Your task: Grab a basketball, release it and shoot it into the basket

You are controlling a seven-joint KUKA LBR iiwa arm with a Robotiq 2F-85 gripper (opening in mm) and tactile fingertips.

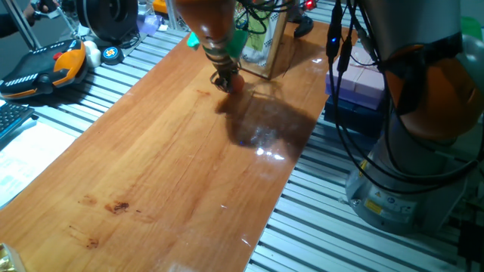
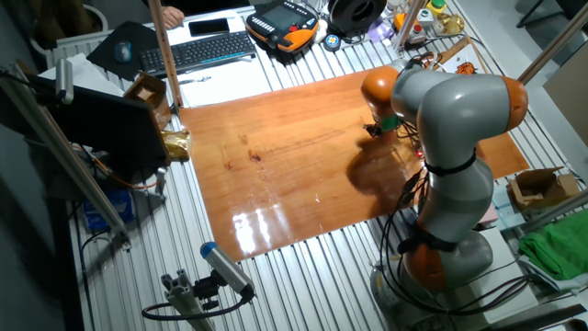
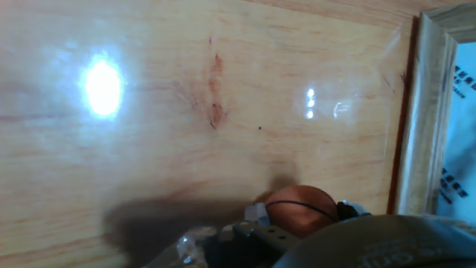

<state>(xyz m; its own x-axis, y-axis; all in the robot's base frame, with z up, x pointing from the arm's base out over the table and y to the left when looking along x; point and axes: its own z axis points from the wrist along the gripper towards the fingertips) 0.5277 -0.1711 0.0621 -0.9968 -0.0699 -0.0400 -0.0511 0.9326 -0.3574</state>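
Note:
The tiny orange basketball [image 1: 237, 84] sits at my gripper's [image 1: 225, 79] fingertips, low over the wooden table, just in front of the wooden-framed backboard [image 1: 275, 50]. In the hand view the ball [image 3: 300, 210] shows at the bottom edge between the two fingertips, with the gripper [image 3: 301, 216] closing around it and the backboard frame [image 3: 421, 112] at the right. The hoop and net are mostly hidden behind my arm. In the other fixed view the gripper [image 2: 377, 130] is partly covered by the arm.
A large orange-and-black gadget [image 1: 47, 65] lies on the slatted bench at the far left. A keyboard [image 2: 209, 49] and clutter lie beyond the table. The robot base [image 1: 412, 151] and cables stand at the right.

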